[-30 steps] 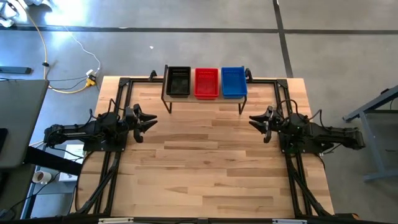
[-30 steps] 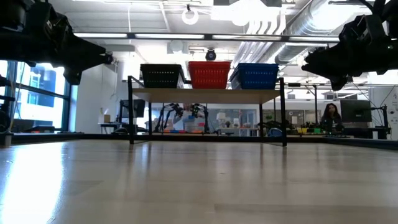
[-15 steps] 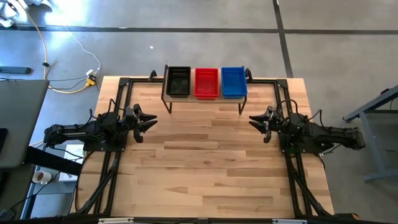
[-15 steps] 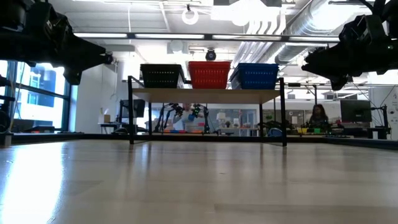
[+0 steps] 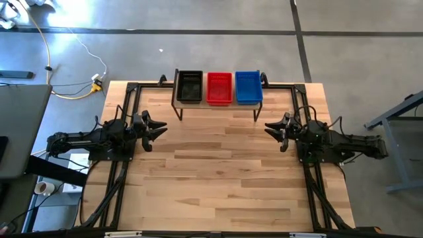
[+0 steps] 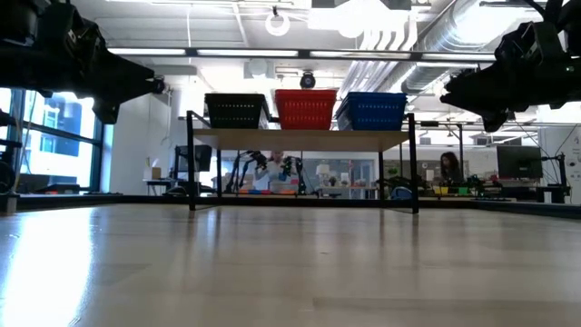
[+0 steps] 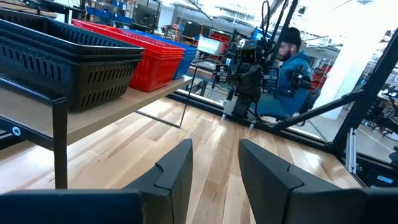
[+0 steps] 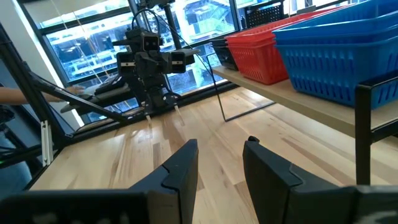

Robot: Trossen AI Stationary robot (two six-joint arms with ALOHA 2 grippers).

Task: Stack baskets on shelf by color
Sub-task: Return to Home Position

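Observation:
On the shelf (image 5: 217, 104) at the table's far edge stand three stacks of baskets in a row: black (image 5: 190, 86) on the left, red (image 5: 219, 88) in the middle, blue (image 5: 248, 87) on the right. Their bottoms rest on the light plank (image 6: 300, 139). My left gripper (image 5: 157, 127) hovers level by the table's left edge and is open with nothing between its fingers (image 7: 177, 168). My right gripper (image 5: 272, 129) hovers level by the right edge, also open and empty (image 8: 221, 149). Both point toward the table's middle, near of the shelf.
The shelf's thin black legs (image 6: 192, 173) stand on the wooden tabletop (image 5: 218, 178). Black frame rails (image 5: 122, 172) run along the table's left and right sides under the arms. A person (image 7: 292, 62) sits beyond the table in the room.

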